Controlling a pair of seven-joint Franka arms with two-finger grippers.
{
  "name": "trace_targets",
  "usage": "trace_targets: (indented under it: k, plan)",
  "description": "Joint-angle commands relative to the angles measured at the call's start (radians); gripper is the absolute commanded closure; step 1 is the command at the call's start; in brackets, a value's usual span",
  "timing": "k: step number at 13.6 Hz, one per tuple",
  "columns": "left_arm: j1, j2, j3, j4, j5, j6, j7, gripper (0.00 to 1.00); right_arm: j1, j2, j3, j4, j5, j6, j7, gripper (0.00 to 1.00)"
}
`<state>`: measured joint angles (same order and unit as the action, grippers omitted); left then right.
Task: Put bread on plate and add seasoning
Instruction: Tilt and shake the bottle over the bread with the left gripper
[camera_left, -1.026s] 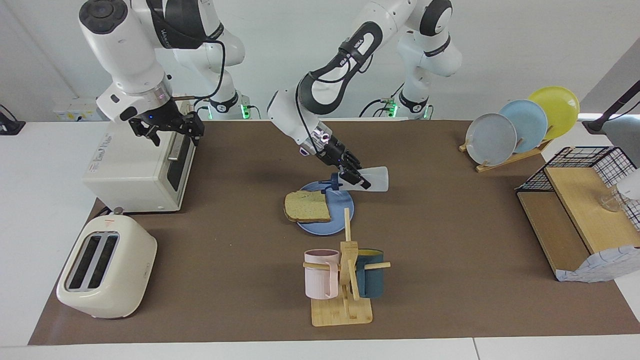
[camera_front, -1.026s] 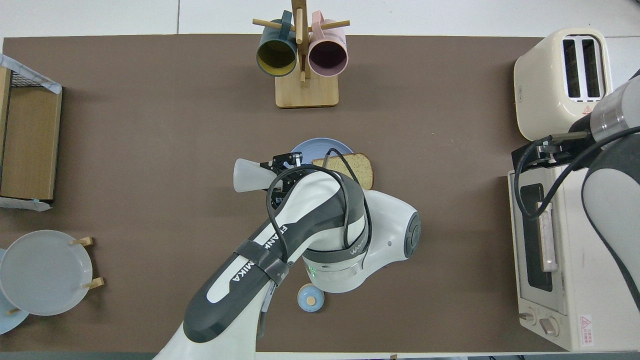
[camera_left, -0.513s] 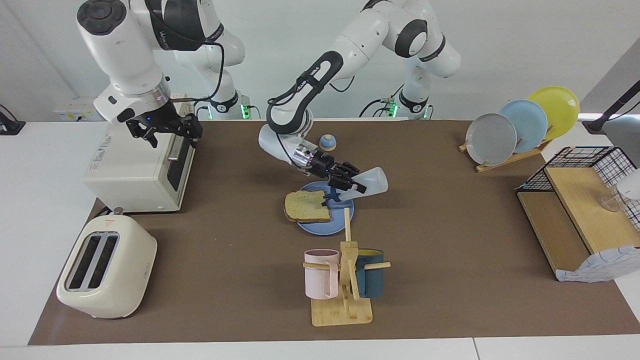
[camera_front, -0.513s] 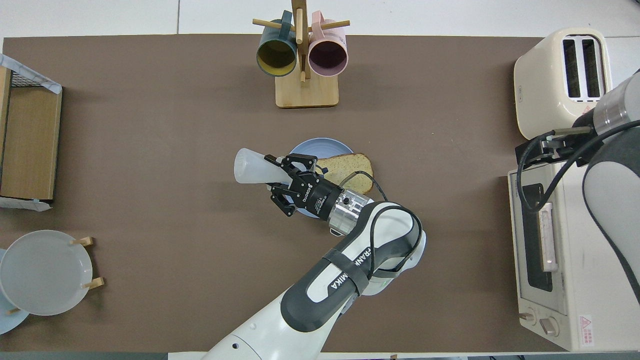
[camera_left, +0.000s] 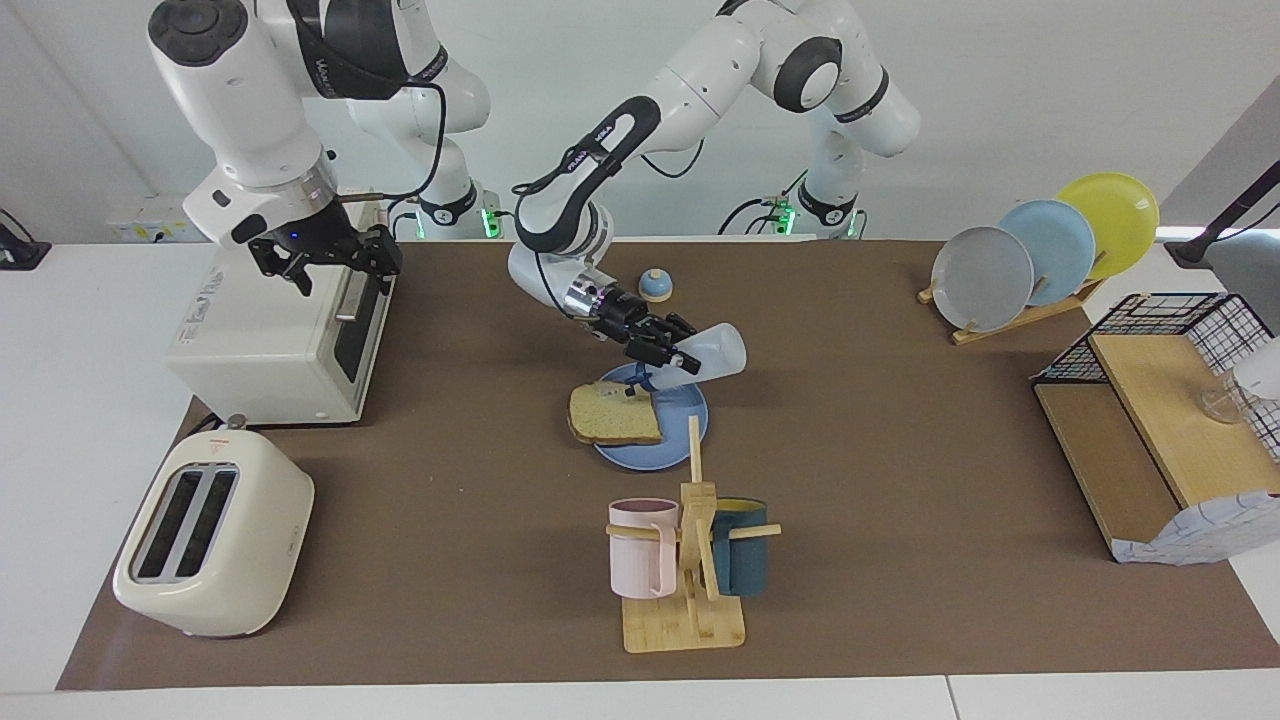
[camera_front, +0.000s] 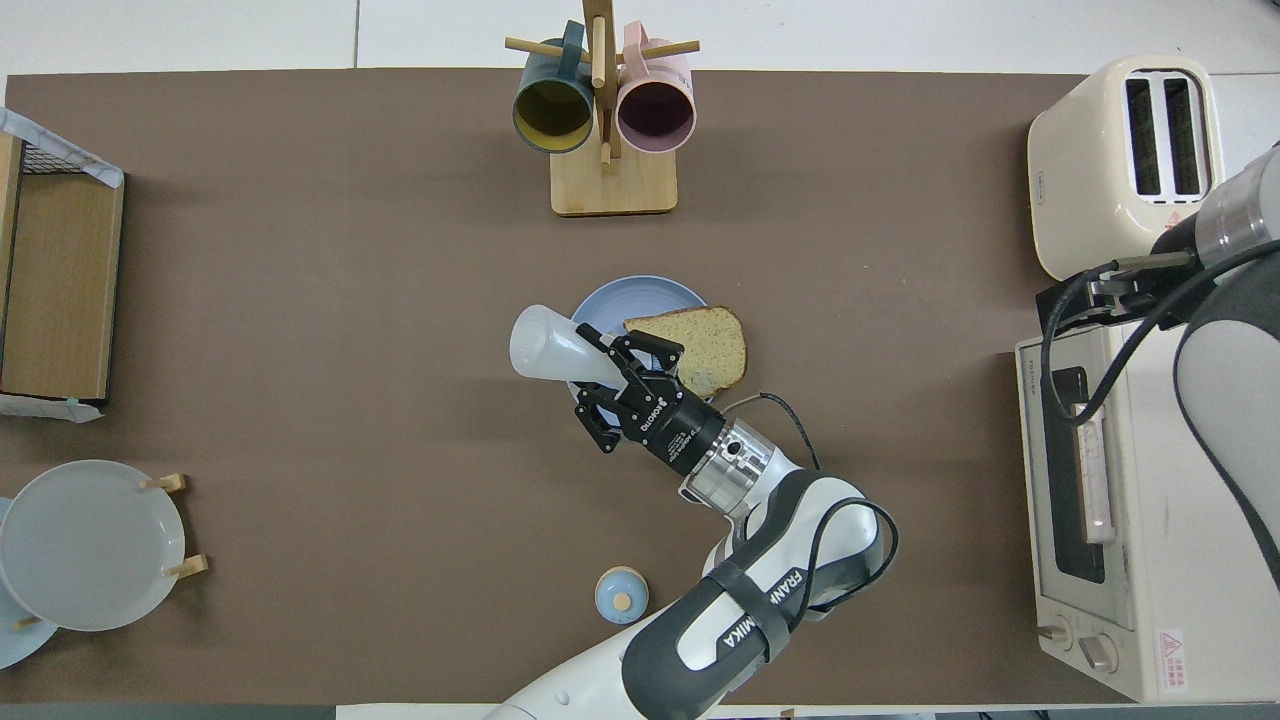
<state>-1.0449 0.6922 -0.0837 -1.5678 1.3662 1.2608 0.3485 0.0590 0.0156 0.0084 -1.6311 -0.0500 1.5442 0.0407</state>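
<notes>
The bread (camera_left: 612, 415) (camera_front: 700, 340) lies on the blue plate (camera_left: 672, 448) (camera_front: 625, 292), overhanging its rim toward the right arm's end. My left gripper (camera_left: 676, 357) (camera_front: 622, 362) is shut on the seasoning (camera_left: 715, 351) (camera_front: 545, 345), a whitish bottle. It is held tilted over the plate, its dark cap pointing down just above the bread's edge. In the overhead view the gripper hides the cap. My right gripper (camera_left: 328, 255) hangs open over the toaster oven, holding nothing.
A toaster oven (camera_left: 270, 335) and a cream toaster (camera_left: 215, 535) stand at the right arm's end. A mug rack (camera_left: 690, 565) is farther from the robots than the plate, a small blue bell (camera_left: 655, 286) nearer. A plate rack (camera_left: 1040, 250) and a wire-and-wood shelf (camera_left: 1160, 430) fill the left arm's end.
The left arm swung its wrist around and shifted the tilted bottle toward the bread, bringing the cap over the slice. The right arm has barely moved.
</notes>
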Motion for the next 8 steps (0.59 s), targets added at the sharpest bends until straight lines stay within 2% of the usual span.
trace_targets:
  k: [1, 3, 5, 8]
  plan:
    - [0.014, 0.001, 0.019, 0.014, -0.013, 0.023, 0.007, 1.0, -0.037, -0.011, 0.007, -0.015, -0.001, 0.0, -0.03, 0.0]
    - [0.038, 0.003, 0.022, 0.012, -0.012, 0.074, 0.007, 1.0, -0.042, -0.017, 0.005, -0.01, 0.047, -0.01, -0.035, 0.0]
    - [0.11, 0.018, 0.024, 0.017, -0.001, 0.094, 0.007, 1.0, -0.036, -0.045, 0.007, -0.026, 0.047, -0.033, -0.035, 0.0]
    - [0.118, 0.024, 0.031, 0.026, 0.007, 0.111, 0.007, 1.0, -0.033, -0.055, 0.007, -0.027, 0.045, -0.039, -0.071, 0.0]
